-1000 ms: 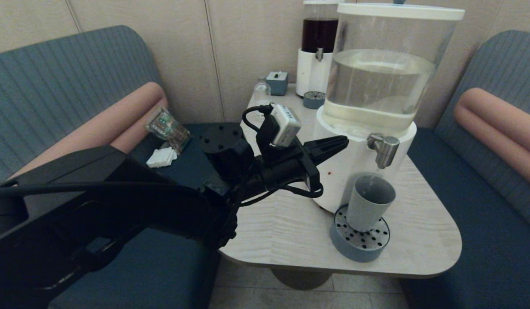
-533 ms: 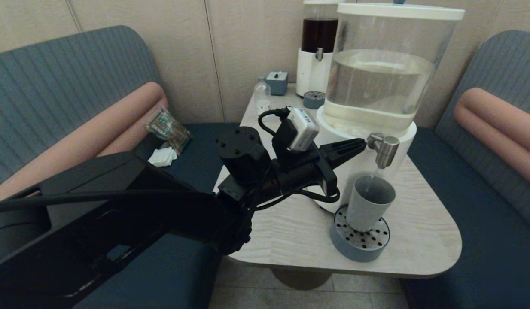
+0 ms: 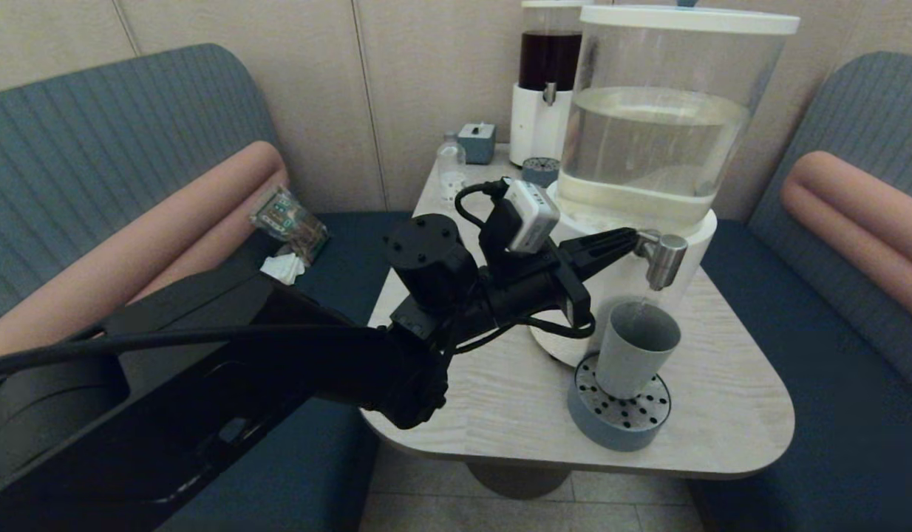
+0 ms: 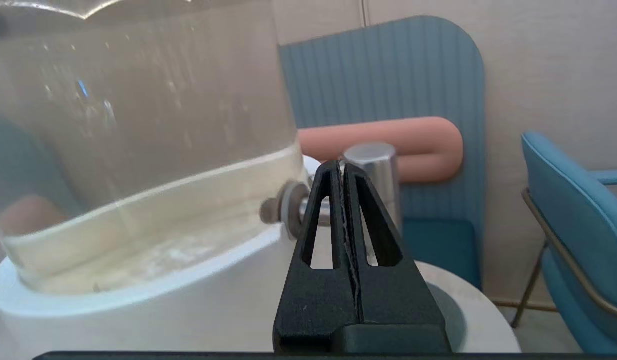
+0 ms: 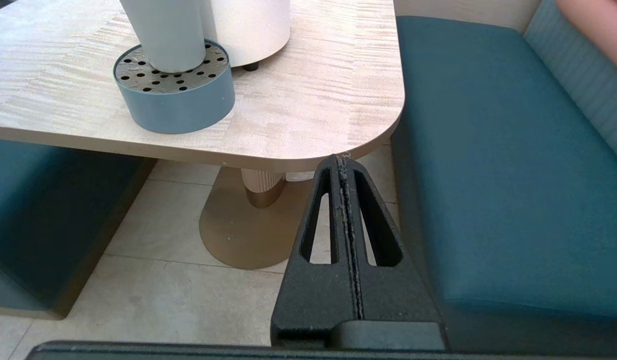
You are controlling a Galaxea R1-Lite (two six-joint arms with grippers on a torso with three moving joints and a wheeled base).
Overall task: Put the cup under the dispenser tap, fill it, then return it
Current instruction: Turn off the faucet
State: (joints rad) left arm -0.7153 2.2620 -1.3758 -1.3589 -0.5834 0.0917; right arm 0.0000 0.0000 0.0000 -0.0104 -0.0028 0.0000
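The grey-blue cup (image 3: 635, 349) stands upright on a round perforated drip tray (image 3: 618, 418), directly below the brushed-metal dispenser tap (image 3: 659, 257). In the right wrist view the cup (image 5: 164, 32) shows only its lower wall. My left gripper (image 3: 629, 239) is shut and empty, its tip right against the tap's left side, at spigot height above the cup. The left wrist view shows the shut fingertips (image 4: 342, 167) overlapping the tap (image 4: 377, 175). My right gripper (image 5: 343, 161) hangs shut and empty below the table's near right corner.
The large dispenser (image 3: 652, 140) with its clear water tank fills the table's (image 3: 729, 414) right half. Behind it stand a dark-liquid dispenser (image 3: 547, 89), a small clear bottle (image 3: 450, 164) and a little blue box (image 3: 477, 142). Blue benches (image 5: 493, 165) flank the table.
My left arm has swung right and slightly up, carrying the shut gripper from beside the dispenser's base to the tap. The cup has stayed in place.
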